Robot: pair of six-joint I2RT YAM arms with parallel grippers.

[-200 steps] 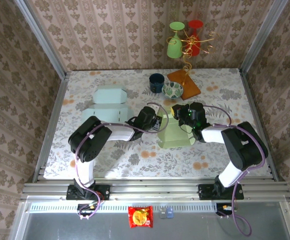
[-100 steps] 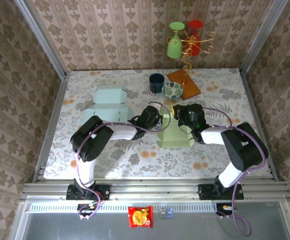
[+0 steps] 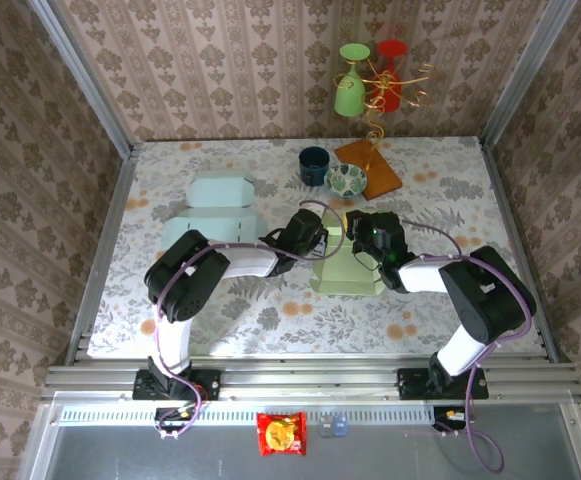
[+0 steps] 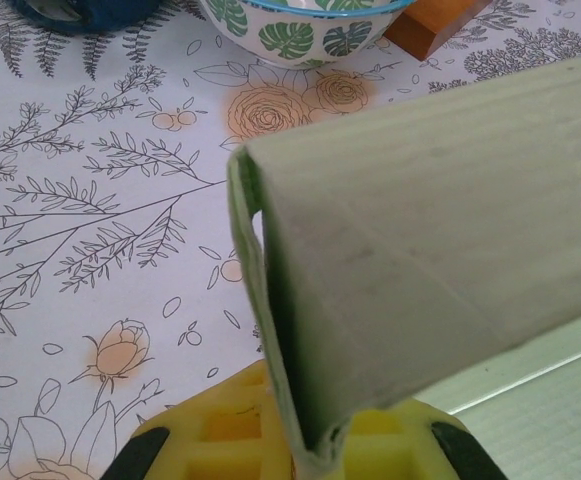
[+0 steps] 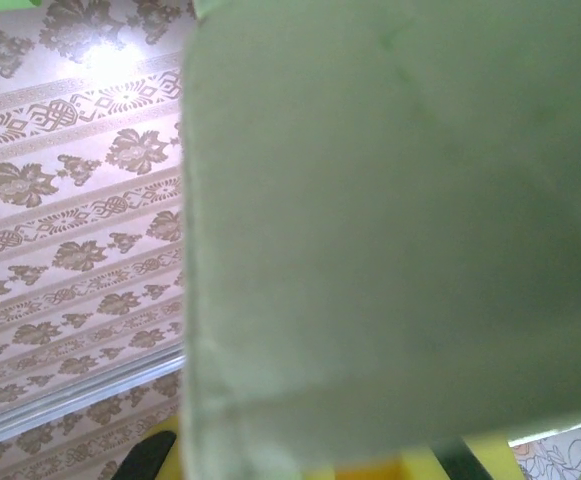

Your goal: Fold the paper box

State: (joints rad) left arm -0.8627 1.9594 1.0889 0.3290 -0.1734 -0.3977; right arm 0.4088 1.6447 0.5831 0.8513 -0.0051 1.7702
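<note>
The pale green paper box [image 3: 348,274] lies partly folded at the middle of the table, held from both sides. My left gripper [image 3: 318,243] is shut on the box's left wall. In the left wrist view that wall is a doubled sheet [image 4: 420,260] pinched between the yellow pads of the gripper [image 4: 315,445]. My right gripper [image 3: 362,238] is shut on the box's far right part. A green panel [image 5: 400,230] covers most of the right wrist view and hides the right gripper [image 5: 370,468] apart from a strip of yellow.
Two flat pale blue box blanks [image 3: 218,190] lie at the left. A dark blue cup [image 3: 314,165], a leaf-patterned bowl [image 3: 346,180] and an orange wooden base [image 3: 370,166] with a wire stand holding a green and a red glass [image 3: 351,90] stand behind the box.
Both grippers and the box have stayed in about the same place. The left jaws have closed tighter on the box wall.
</note>
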